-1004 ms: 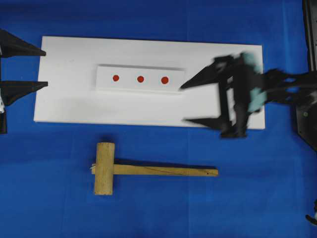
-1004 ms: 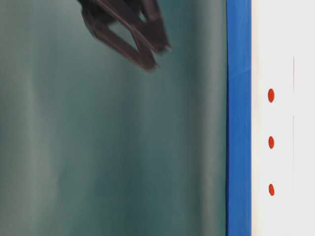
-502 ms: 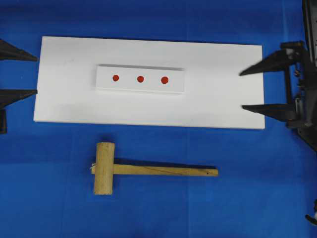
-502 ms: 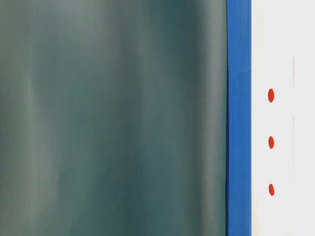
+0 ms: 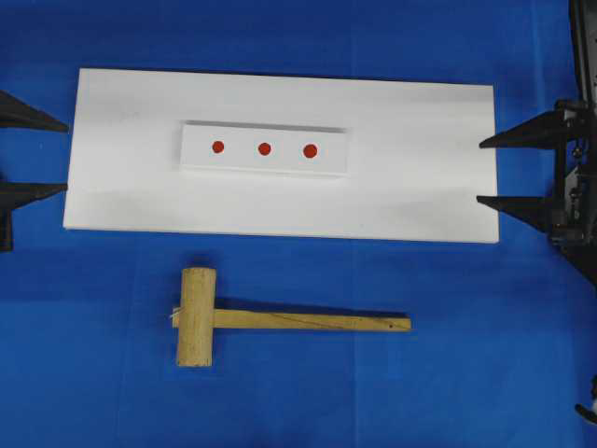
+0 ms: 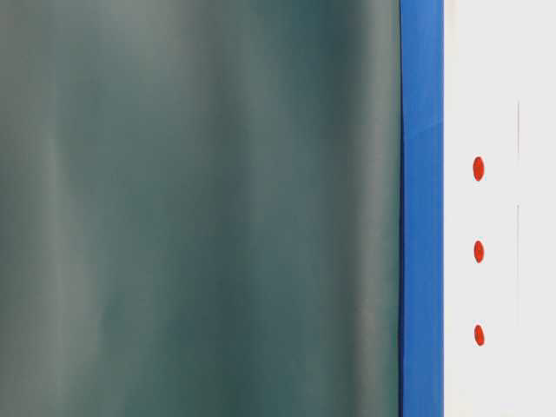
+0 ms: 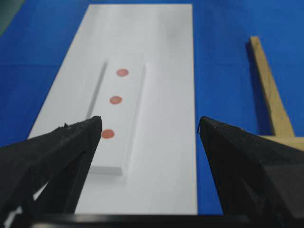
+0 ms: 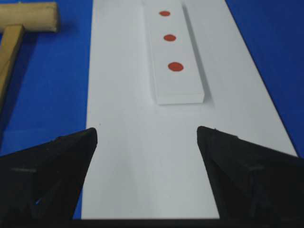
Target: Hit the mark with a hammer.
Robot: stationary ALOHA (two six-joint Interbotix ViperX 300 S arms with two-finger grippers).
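Wooden and pale, the hammer (image 5: 201, 317) lies nearest, flat on the blue cloth (image 5: 485, 364), its thick round head at the left and its slim squared handle running off to the right. Nothing touches it.

Just beyond it sits a long white board (image 5: 420, 201), its near edge close to the hammer but apart from it. On the board's middle, a little left of centre, rests a smaller raised white block (image 5: 264, 166) carrying three red marks (image 5: 264, 148) in a row, the right-hand one slightly larger.

At either short end of the board a gripper waits. The left gripper (image 5: 42, 157) has its two black fingers spread wide, tips just at the board's left edge, holding nothing. The right gripper (image 5: 494, 171) is likewise spread wide and empty, its tips over the board's right edge. From the left wrist, the fingers (image 7: 66, 147) frame the board and block, with the hammer's handle off to the right. From the right wrist, the fingers (image 8: 57, 156) frame the same board, hammer head at the top left.

Farthest back, the table-level view shows only a dull green backdrop (image 6: 200, 208) beside the cloth and board.
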